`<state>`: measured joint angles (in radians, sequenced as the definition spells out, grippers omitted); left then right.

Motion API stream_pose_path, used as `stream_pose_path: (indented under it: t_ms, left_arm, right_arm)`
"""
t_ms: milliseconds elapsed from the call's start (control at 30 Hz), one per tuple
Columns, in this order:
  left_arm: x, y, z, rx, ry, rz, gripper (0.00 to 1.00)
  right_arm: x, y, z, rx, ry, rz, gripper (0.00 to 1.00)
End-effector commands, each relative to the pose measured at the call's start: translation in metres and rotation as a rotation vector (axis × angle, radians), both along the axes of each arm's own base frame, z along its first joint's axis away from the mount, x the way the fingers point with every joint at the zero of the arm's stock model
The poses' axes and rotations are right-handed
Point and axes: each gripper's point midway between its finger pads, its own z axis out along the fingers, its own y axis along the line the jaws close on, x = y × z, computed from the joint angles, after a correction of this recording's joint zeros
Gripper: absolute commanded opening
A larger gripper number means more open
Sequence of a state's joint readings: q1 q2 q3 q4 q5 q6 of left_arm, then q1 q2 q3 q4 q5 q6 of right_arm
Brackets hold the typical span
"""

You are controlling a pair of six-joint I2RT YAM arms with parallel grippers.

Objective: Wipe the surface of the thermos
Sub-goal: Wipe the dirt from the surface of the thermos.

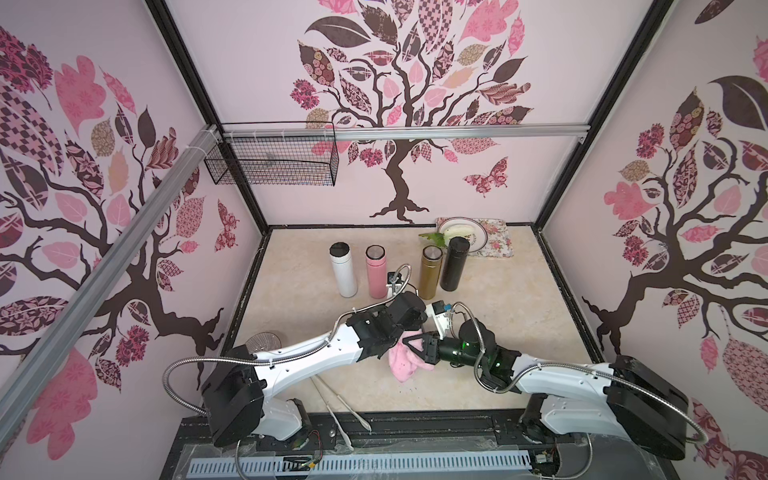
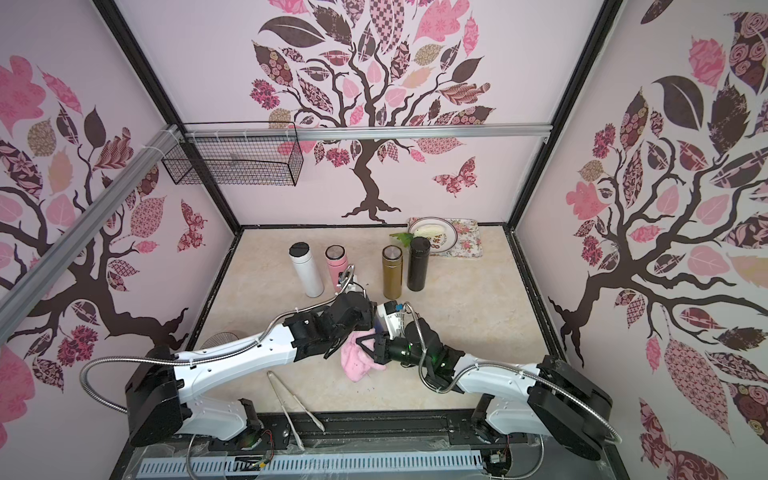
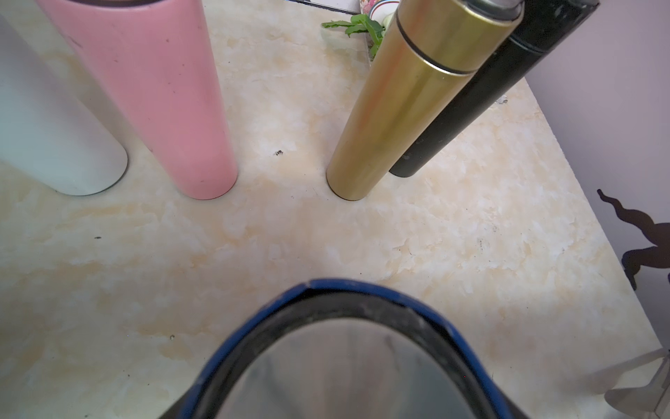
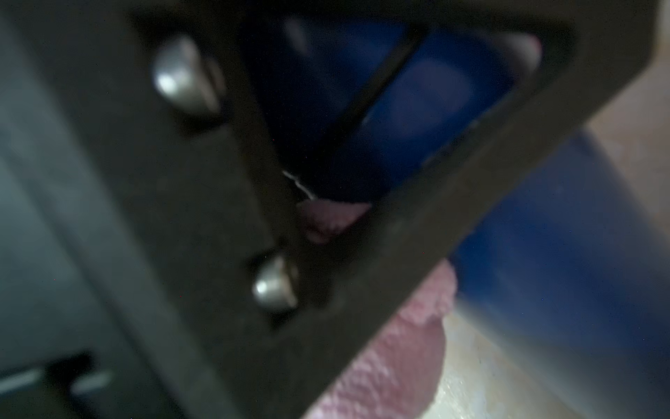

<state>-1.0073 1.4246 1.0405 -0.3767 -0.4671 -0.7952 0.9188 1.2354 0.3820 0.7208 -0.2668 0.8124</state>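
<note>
A gap stands open between pink thermos (image 3: 156, 98) and gold thermos (image 3: 398, 109); the cloth lies in front.

Across the middle of the table (image 1: 519, 324) we find a row of four upright thermoses (image 1: 430, 274). Behind its right end, a plate (image 1: 478, 241) sits on a tray (image 1: 498, 245) against the back wall. Nearer us lies the cloth (image 1: 401, 365) — in front of the row's middle — with tongs (image 1: 321, 387) left of it, reaching the front edge.
</note>
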Motion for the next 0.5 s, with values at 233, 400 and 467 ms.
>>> stream_pose_path:
  t_ms: [233, 400, 467]
  left_arm:
    - [-0.001, -0.005, 0.02, -0.085, 0.009, 0.032, 0.0]
    - [-0.001, -0.008, 0.018, -0.103, 0.035, 0.055, 0.0]
    - [-0.001, -0.012, 0.019, -0.131, 0.049, 0.058, 0.0]
  right_arm:
    - [0.037, -0.059, -0.108, -0.204, 0.207, -0.415, 0.0]
    - [0.04, -0.048, -0.09, -0.139, 0.17, -0.388, 0.0]
    - [0.042, -0.031, -0.062, -0.067, 0.092, -0.34, 0.0]
